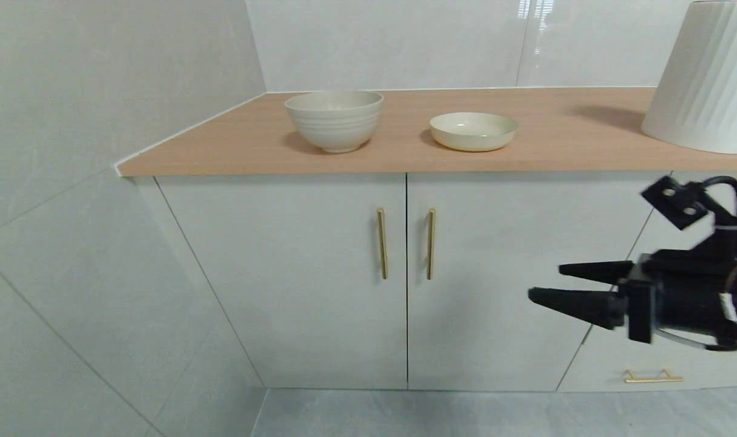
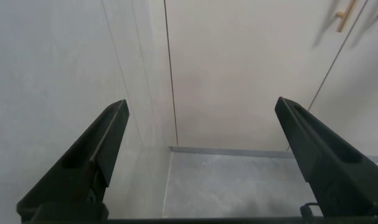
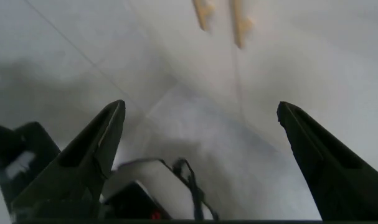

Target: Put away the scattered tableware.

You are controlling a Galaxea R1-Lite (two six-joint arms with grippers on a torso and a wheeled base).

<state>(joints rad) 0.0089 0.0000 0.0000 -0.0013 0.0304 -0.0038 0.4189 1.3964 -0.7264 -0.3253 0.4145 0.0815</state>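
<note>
Setting, as I logged it: a kitchen.

Evidence I noted:
- a wood-look countertop [image 1: 556,145] over pale base cabinets [image 1: 283,273]
- slim brass door handles [image 1: 381,243], set upright
- a horizontal brass pull [image 1: 652,377], low at the right
- large glossy wall tiles [image 1: 405,42]
- a grey tiled floor [image 1: 465,413]

On the counter stood a ribbed cream bowl [image 1: 334,120] and, near it, a shallow dish [image 1: 473,130]. A white fluted container [image 1: 705,79] stood well apart from both.

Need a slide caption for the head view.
Open right gripper before closed cabinet doors; bowl and shallow dish sit on the wooden counter above.
</note>
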